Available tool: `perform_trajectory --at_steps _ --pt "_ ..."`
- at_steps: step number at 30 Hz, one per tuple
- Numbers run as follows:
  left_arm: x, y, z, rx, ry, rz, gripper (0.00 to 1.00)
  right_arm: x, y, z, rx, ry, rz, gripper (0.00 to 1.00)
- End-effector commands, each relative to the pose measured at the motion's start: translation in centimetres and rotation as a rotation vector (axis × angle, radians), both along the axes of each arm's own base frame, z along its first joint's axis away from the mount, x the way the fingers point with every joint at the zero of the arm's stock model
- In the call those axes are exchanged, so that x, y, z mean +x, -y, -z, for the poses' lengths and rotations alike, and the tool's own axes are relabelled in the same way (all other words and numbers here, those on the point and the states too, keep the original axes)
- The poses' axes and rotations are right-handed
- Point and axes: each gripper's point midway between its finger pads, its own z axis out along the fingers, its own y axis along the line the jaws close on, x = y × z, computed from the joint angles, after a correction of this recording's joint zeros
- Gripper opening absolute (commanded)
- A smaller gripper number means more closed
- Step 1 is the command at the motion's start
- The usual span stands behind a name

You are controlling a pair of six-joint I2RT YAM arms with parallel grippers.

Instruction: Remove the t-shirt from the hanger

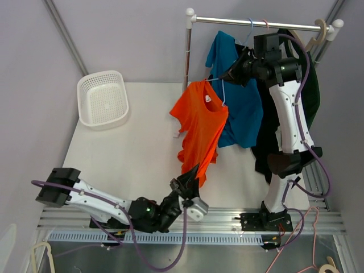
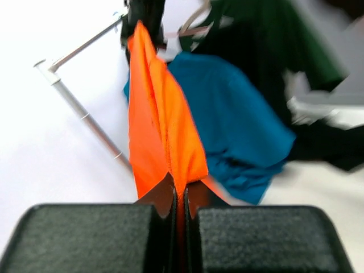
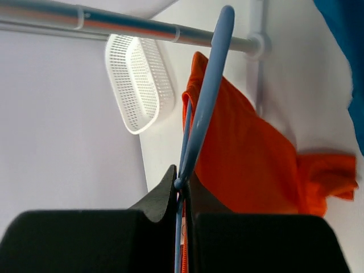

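**Orange t-shirt stretched between two grippers, below the clothes rail**

The orange t-shirt (image 1: 199, 128) hangs over the middle of the table (image 1: 125, 148), with its collar up by the right gripper (image 1: 230, 74) and its lower hem down at the left gripper (image 1: 190, 176). The left jaws are clenched on a fold of that hem, and in the left wrist view the cloth runs straight into the slit between them. The right jaws are clamped on the thin blue hanger (image 3: 207, 85), low on its neck.

The hanger's shoulders show partly outside the collar. From above, the right fingertips are visible, dark against a blue shirt (image 1: 242, 108). The right wrist view shows the hook crossing the rail (image 1: 256, 23), but whether the two touch cannot be told. A dark garment (image 1: 310, 85) is mostly covered by the right arm, and the left wrist view shows it only as a blur.

A small white label (image 1: 208, 98) sits inside the orange collar; any print on it is too small to read. A white basket (image 1: 102, 99) stands at the table's far left, well apart.
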Motion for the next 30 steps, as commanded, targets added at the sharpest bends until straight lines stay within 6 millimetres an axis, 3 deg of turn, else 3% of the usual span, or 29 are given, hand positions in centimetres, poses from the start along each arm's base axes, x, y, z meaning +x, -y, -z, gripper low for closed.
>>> perform_trajectory --at_steps 1,2,3,4,7,8,10,11,12,13,15,16,17,20,22,23,25,26,27,28,29,30 --pt "3.0 -5.0 -3.6 -0.325 -0.076 -0.095 0.0 -3.3 -0.3 -8.2 0.09 0.269 -0.066 0.0" --pt "2.9 -5.2 -3.7 -0.364 -0.094 -0.063 0.01 -4.8 0.4 -9.8 0.12 0.303 -0.065 0.0" --pt "2.7 -6.2 -3.0 -0.375 -0.096 -0.034 0.01 -4.6 1.1 -10.1 0.128 0.323 -0.048 0.0" --pt "2.4 -6.6 -3.1 -0.398 -0.106 -0.008 0.0 -4.0 2.8 -10.2 0.116 0.327 0.008 0.0" --pt "0.5 -6.0 -3.4 -0.371 -0.13 0.094 0.0 -2.0 4.8 -8.8 0.026 0.303 0.1 0.0" --pt "-0.2 -5.5 -3.7 -0.373 -0.154 0.126 0.0 -2.4 4.4 -9.0 -0.006 0.308 0.107 0.0" --pt "-0.8 -5.3 -6.5 -0.438 -0.189 0.18 0.0 -1.2 4.7 -8.0 -0.102 0.318 0.188 0.0" --pt "-1.3 -4.1 -6.0 -0.359 -0.182 0.197 0.01 -1.4 2.7 -7.4 -0.127 0.333 0.177 0.0" --pt "-1.9 -3.5 -6.6 -0.349 -0.179 0.237 0.01 -2.1 2.4 -8.1 -0.149 0.375 0.198 0.0" --pt "-2.1 -3.7 -9.0 -0.418 -0.22 0.281 0.01 -2.5 2.0 -8.4 -0.173 0.402 0.229 0.0" --pt "-3.1 -2.4 -8.9 -0.345 -0.223 0.334 0.01 -2.9 0.9 -8.4 -0.259 0.476 0.333 0.0" --pt "-3.7 -2.3 -11.2 -0.398 -0.25 0.394 0.01 -3.5 1.4 -9.1 -0.283 0.51 0.371 0.0" --pt "-4.5 -1.3 -10.3 -0.316 -0.25 0.427 0.01 -3.4 2.1 -9.6 -0.303 0.537 0.443 0.0" --pt "-6.7 -0.3 -12.7 -0.316 -0.26 0.549 0.01 -2.8 1.8 -8.7 -0.335 0.529 0.474 0.0" --pt "-7.8 0.8 -12.3 -0.263 -0.261 0.58 0.01 -2.2 1.2 -8.6 -0.339 0.526 0.478 0.0" --pt "-8.6 1.1 -13.5 -0.269 -0.254 0.623 0.0 -1.9 1.1 -8.4 -0.339 0.52 0.482 0.0" --pt "-9.8 2.4 -12.8 -0.232 -0.266 0.667 0.01 -1.9 1.0 -9.0 -0.327 0.531 0.505 0.0" --pt "-10.6 2.7 -13.8 -0.24 -0.262 0.711 0.01 -1.4 0.6 -8.6 -0.335 0.525 0.502 0.0" --pt "-11.4 3.5 -13.3 -0.214 -0.266 0.736 0.0 -1.2 0.7 -8.7 -0.342 0.524 0.516 0.0" --pt "-12.4 3.7 -13.2 -0.203 -0.274 0.772 0.0 -1.1 1.1 -9.9 -0.318 0.539 0.53 0.0" --pt "-13.4 3.9 -13.1 -0.192 -0.268 0.807 0.01 -0.3 0.8 -8.9 -0.341 0.511 0.517 0.0" --pt "-14.0 4.1 -12.7 -0.173 -0.262 0.818 0.0 0.1 1.0 -9.0 -0.326 0.501 0.51 0.0"
